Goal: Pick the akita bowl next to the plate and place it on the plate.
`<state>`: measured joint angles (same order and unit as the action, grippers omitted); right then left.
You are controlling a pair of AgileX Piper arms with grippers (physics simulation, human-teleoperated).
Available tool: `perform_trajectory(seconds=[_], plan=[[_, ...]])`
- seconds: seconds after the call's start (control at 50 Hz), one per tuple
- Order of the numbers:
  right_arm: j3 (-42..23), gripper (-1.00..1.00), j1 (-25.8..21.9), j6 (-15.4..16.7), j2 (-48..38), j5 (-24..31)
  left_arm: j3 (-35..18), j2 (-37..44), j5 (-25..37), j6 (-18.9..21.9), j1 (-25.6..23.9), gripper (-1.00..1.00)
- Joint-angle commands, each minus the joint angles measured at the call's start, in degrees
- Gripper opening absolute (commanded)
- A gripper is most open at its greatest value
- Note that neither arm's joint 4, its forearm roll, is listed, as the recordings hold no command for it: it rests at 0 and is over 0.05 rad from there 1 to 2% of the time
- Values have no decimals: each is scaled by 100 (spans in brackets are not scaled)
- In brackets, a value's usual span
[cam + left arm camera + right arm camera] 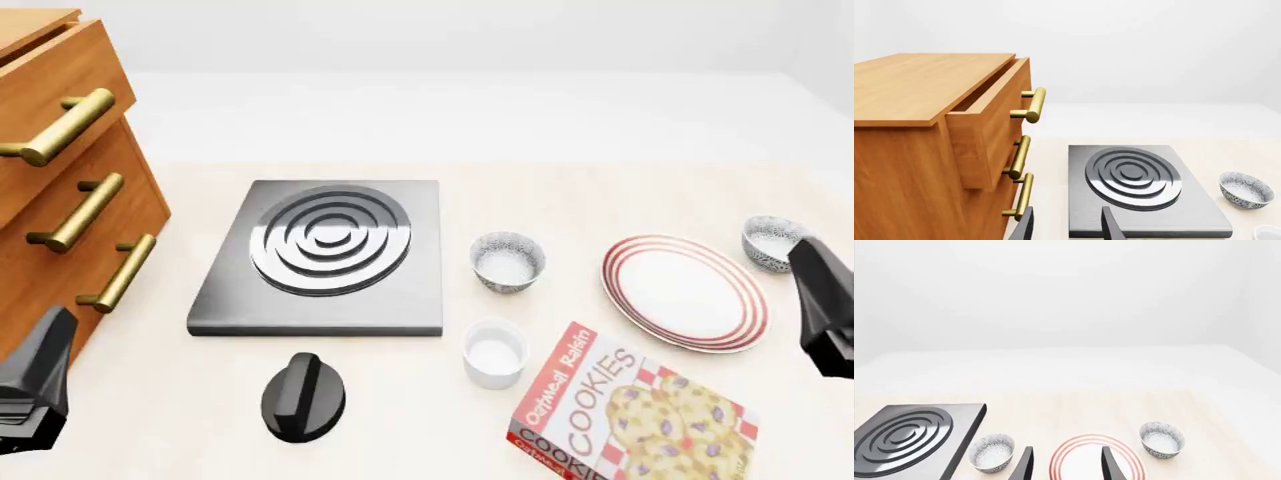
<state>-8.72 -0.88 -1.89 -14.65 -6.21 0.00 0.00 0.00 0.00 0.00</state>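
Observation:
The plate [685, 291], white with red rings, lies right of centre. One speckled akita bowl [773, 241] sits close by its far right rim; in the right wrist view this bowl [1162, 439] is just beyond the plate [1089, 460]. A look-alike bowl [507, 261] stands a short gap to the plate's left, near the stove, and also shows in both wrist views [991, 453] [1246, 189]. My right gripper [817, 278] hovers open, low, by the plate's right edge, its fingers [1025, 466] spread. My left gripper [44, 355] is open and empty at the front left by the cabinet.
A black stove plate [327, 255] lies left of centre with a black knob [304, 398] in front. A plain white ramekin [494, 353] and a cookie box [627, 415] sit at the front. A wooden drawer cabinet [60, 170] stands at the left, its top drawer [987, 112] partly pulled out.

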Motion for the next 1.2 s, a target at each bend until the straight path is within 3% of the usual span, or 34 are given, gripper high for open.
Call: perform_trajectory(seconds=[0.02, 1.2], plan=[[-109, 100, -32, -6, -354, -225, 0, 0, 0, 0, 0, 100], [-690, 100, -24, 92, -2218, -1286, 0, 0, 0, 0, 0, 100]])
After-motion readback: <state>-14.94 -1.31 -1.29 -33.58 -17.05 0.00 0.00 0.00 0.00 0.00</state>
